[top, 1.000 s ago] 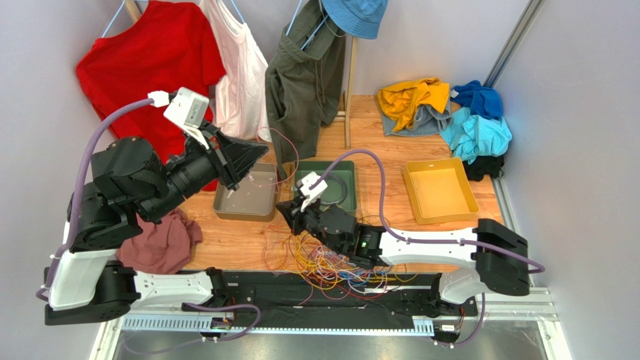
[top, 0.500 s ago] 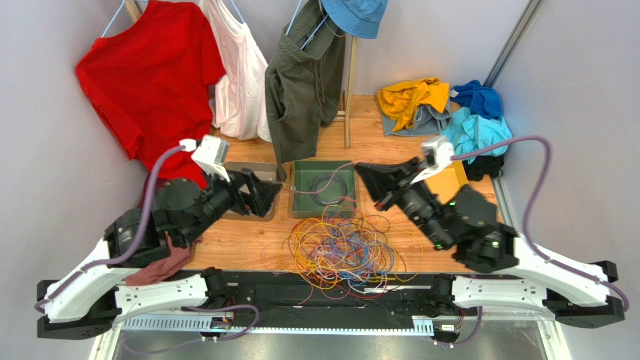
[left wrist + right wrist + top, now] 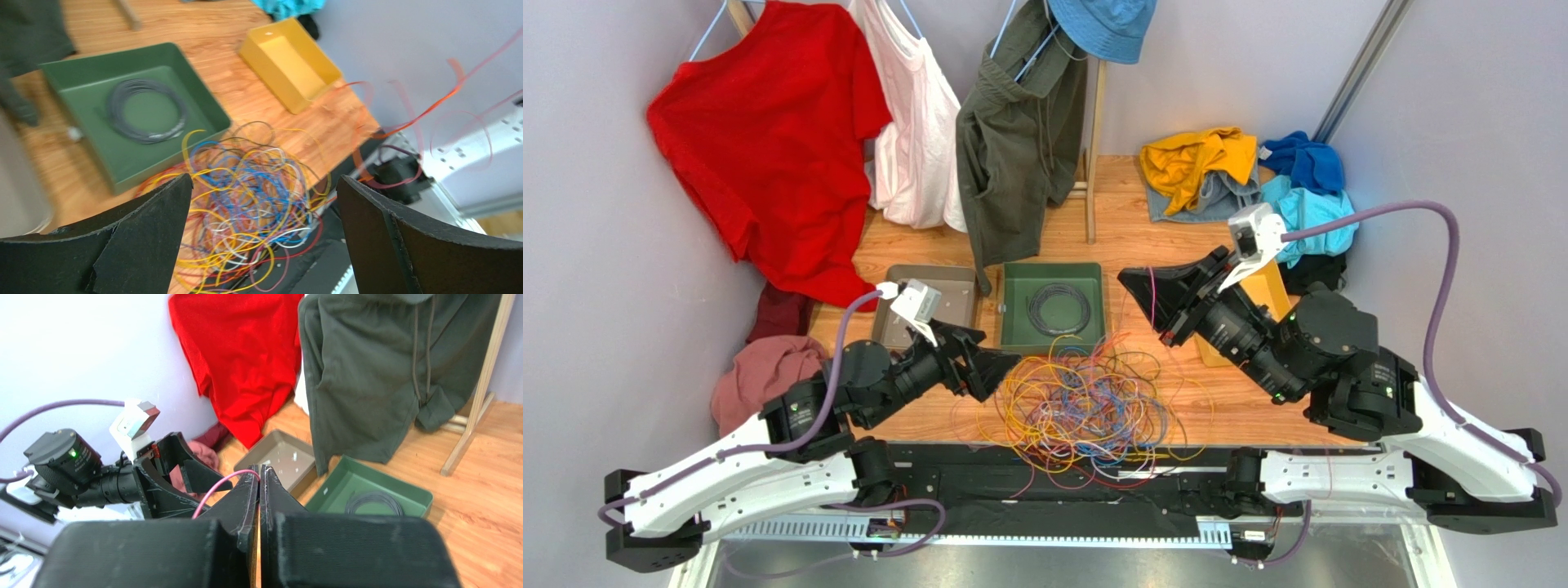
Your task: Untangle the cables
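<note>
The left hand (image 3: 1001,371) has dropped to the left edge of the cables (image 3: 1081,404), heaped lower centre on the counter (image 3: 918,410) before the green tray (image 3: 1053,267), and has opened wide, empty. The right hand (image 3: 258,473), pinched shut on a pink strand (image 3: 212,489), has lifted toward the upper right, likely drawing it free.

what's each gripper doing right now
left gripper: open, holding nothing
right gripper: closed on a pink cable

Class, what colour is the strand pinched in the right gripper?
Pink; the strand in the right gripper shows best in the right wrist view.
</note>
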### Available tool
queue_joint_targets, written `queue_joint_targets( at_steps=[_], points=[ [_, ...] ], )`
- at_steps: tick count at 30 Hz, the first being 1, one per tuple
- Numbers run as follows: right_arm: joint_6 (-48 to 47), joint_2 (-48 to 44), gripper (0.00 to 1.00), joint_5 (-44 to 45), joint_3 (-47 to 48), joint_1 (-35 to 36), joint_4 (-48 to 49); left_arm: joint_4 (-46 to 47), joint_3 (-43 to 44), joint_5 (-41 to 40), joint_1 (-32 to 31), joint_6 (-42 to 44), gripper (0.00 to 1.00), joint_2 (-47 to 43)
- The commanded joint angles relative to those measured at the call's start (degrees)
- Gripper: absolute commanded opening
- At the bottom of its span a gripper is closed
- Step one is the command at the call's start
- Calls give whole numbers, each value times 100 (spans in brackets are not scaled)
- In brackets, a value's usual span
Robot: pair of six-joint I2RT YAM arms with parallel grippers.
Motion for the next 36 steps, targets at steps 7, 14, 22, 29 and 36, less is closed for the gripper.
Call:
queue_joint_targets(
  at_steps=[7,14,22,29,36],
  points=[
    [269,-241,0,-795,-327,-1,-105,2496,-241,2030,0,567,91,841],
    [278,-330,0,-945,-380,-1,-211,2946,-496,2004,0,717,89,727],
    [225,-443,0,-1024,-380,-1,-237,2885,-715,1951,0,796,87,815],
    [225,-549,0,-1226,-178,-1,-290,3455,-1278,1872,8,603,87,1105],
    [339,-575,0,-1630,103,-1,-343,4220,-1665,2214,8,524,90,1404]
  ],
)
